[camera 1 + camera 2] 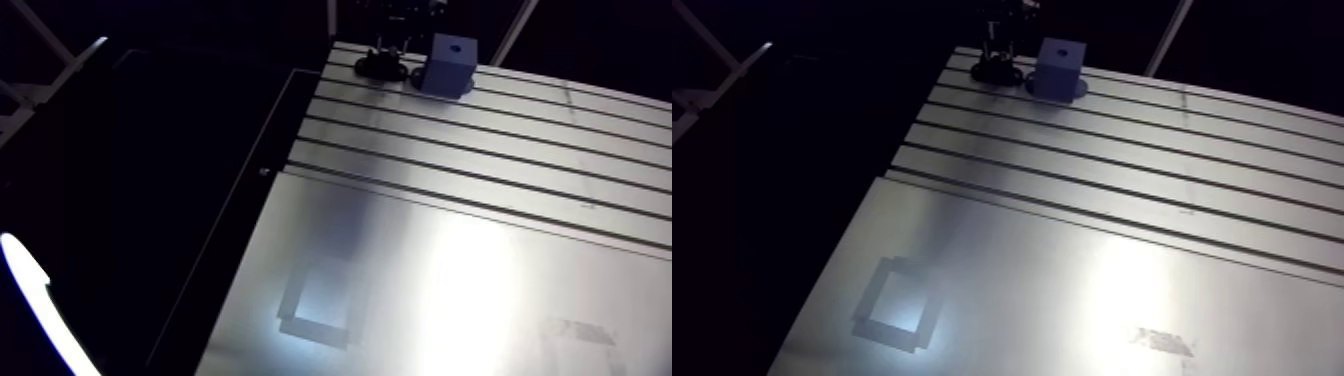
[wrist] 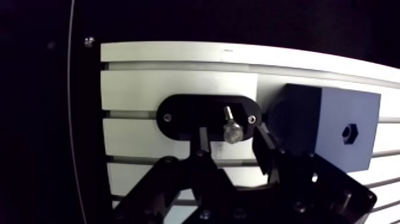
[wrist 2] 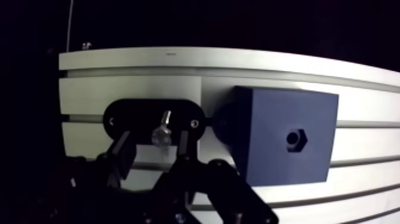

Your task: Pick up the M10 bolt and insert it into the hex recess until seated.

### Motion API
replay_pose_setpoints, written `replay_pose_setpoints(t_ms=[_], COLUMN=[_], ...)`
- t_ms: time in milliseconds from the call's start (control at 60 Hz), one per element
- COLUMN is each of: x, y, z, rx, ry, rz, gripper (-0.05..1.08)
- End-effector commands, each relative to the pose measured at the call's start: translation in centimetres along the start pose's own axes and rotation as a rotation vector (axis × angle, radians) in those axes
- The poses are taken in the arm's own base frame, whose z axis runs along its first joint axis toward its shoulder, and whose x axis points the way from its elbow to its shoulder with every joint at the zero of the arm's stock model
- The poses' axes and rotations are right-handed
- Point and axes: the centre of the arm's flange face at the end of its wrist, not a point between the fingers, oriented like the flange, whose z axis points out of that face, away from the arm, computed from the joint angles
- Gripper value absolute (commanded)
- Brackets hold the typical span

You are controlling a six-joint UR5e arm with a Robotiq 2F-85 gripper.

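Presently pincer (image 2: 231, 142) spread, straddling the M10 bolt (image 2: 230, 126) standing in its black holder (image 2: 178, 116). Likely steel: rigid, slick, dense; grip squarely across exposed upper part.

Near the far corner of the slotted aluminium table (image 1: 480, 150), in the arm view: a black oval holder plate (image 2: 178, 116) and, just beside it on the right, a blue cubic block (image 2: 321, 128). In the middle of the holder, standing with head up, a small silver metal bolt (image 2: 231, 128). In the top face of the block, in the middle, a hex recess (image 2: 350, 132). Above the holder, the black two-finger gripper (image 2: 232, 138), one finger on each side of the bolt, apart from it.
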Motion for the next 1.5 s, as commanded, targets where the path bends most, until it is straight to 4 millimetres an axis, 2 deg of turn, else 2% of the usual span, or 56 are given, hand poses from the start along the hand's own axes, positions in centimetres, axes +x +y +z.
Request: replay_pose_setpoints(t_ms=[17, 1500], x=[0.02, 0.14], y=[0.03, 0.04], z=[0.5, 0.64], rx=[-0.001, -0.014], ry=[-0.003, 0.0], rz=[0.0, -0.003], gripper=[0.51, 0.55])
